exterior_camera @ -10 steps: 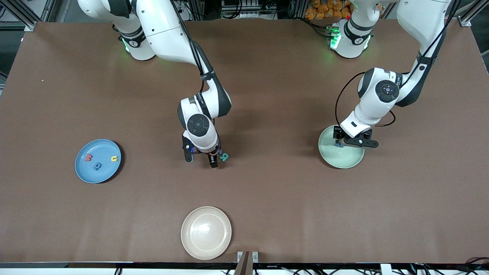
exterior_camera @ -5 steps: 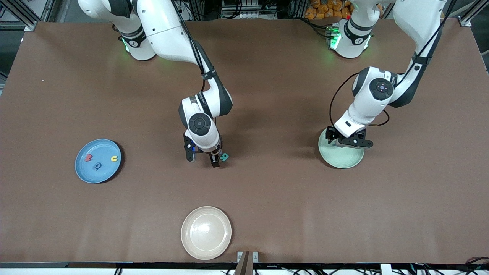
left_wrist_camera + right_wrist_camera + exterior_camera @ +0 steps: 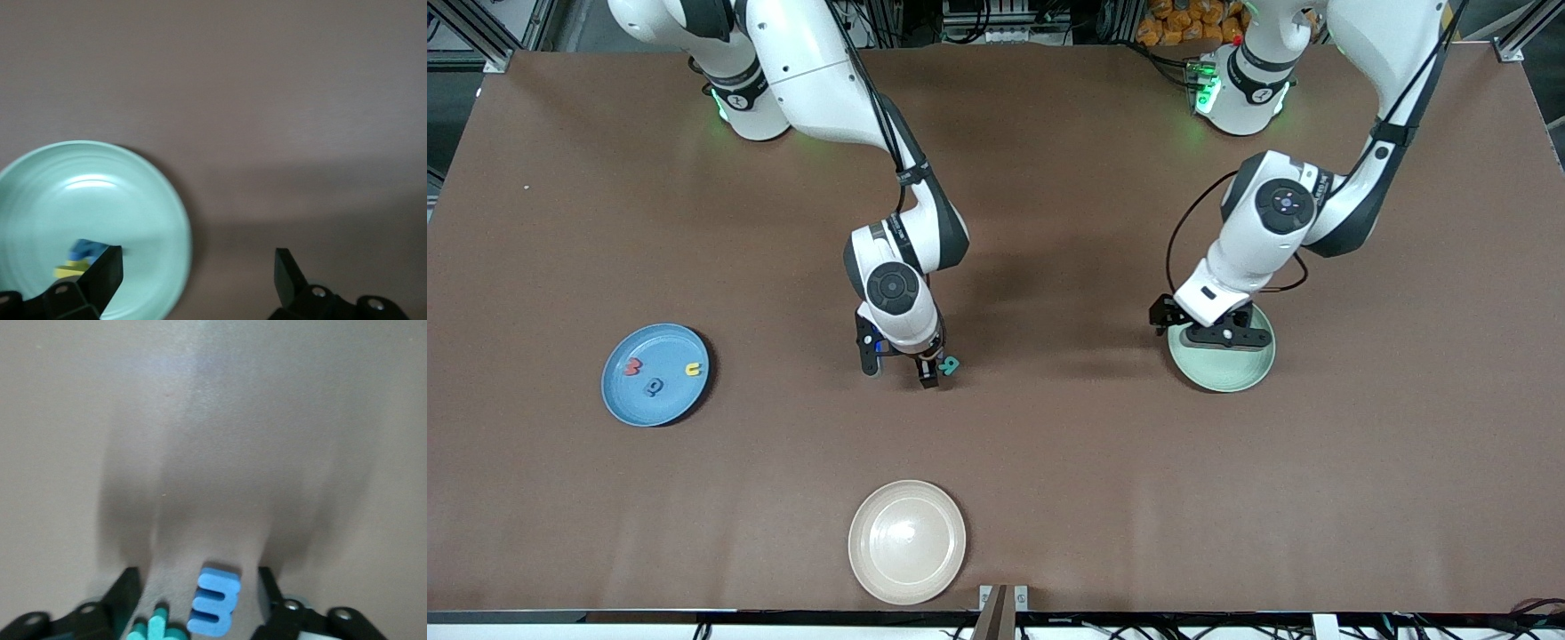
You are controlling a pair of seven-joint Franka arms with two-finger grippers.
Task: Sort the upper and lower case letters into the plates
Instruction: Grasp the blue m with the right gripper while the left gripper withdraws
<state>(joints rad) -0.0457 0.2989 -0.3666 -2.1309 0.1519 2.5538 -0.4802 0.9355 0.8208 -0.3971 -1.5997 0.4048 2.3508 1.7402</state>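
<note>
The left pincer (image 3: 1202, 331), now released and empty, is drifting off the mint plate (image 3: 1232, 372) while the right pincer (image 3: 899, 372), half-clenched, is straddling the blue letter (image 3: 215, 601) on the tabletop (image 3: 1049, 462).

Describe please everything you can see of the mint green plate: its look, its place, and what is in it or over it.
The mint green plate is round, shallow and glossy, with faint rings inside and a low rim. It lies flat on the brown table toward the left arm's end. Inside it lie a blue letter and a yellow letter, close together. The left gripper hangs open over the plate's edge and touches nothing.
</note>
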